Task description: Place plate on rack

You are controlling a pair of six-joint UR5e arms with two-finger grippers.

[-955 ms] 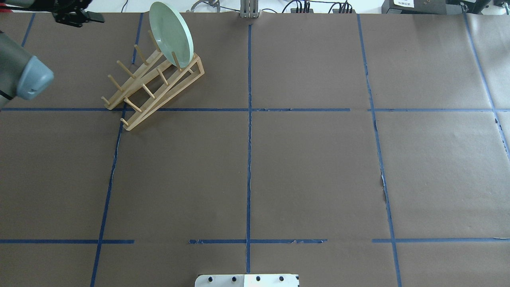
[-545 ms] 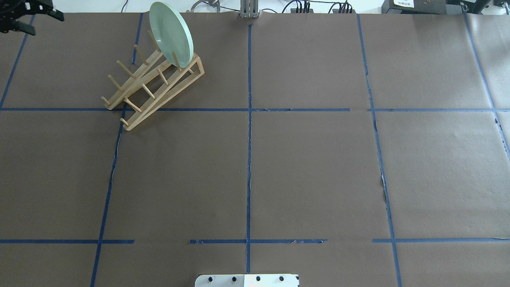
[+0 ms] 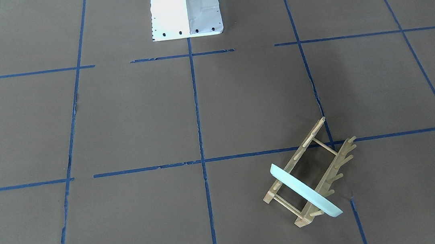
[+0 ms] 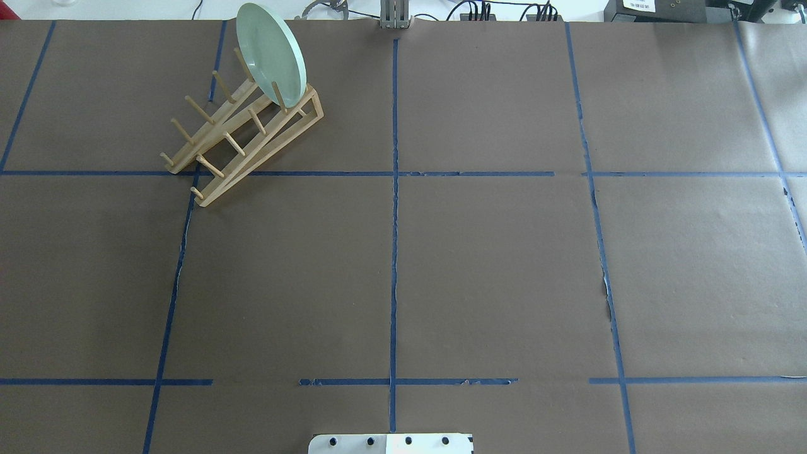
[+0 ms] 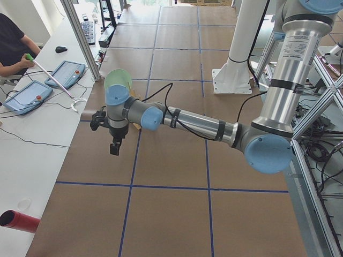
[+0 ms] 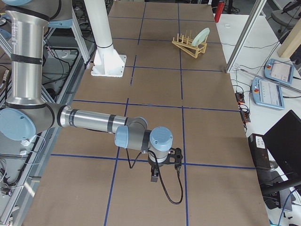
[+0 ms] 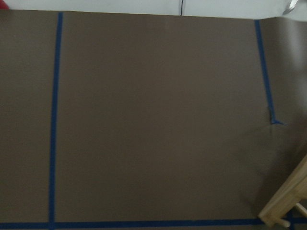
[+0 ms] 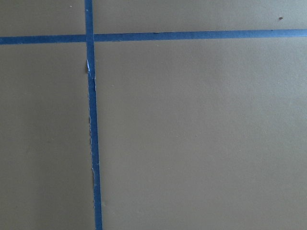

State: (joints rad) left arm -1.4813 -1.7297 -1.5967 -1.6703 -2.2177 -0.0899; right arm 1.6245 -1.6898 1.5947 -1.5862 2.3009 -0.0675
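Note:
The pale mint-green plate [image 4: 271, 53] stands on edge between the pegs at the far end of the light-wood rack [image 4: 246, 135], at the table's far left. The plate [image 3: 305, 191] and rack [image 3: 327, 167] also show in the front-facing view. A corner of the rack [image 7: 288, 201] shows in the left wrist view. My left gripper [image 5: 114, 147] shows only in the exterior left view, hanging above the table near the plate [image 5: 119, 79]; I cannot tell its state. My right gripper [image 6: 154, 178] shows only in the exterior right view, far from the rack [image 6: 188, 44]; it is open.
The table is brown paper with a blue tape grid. The robot's white base [image 4: 391, 443] sits at the near edge. A side desk holds tablets [image 5: 27, 96] and a red cylinder [image 5: 19, 221]; a person [image 5: 13, 48] sits there.
My left arm has drawn back to the left and left the overhead view. The plate and rack have not moved.

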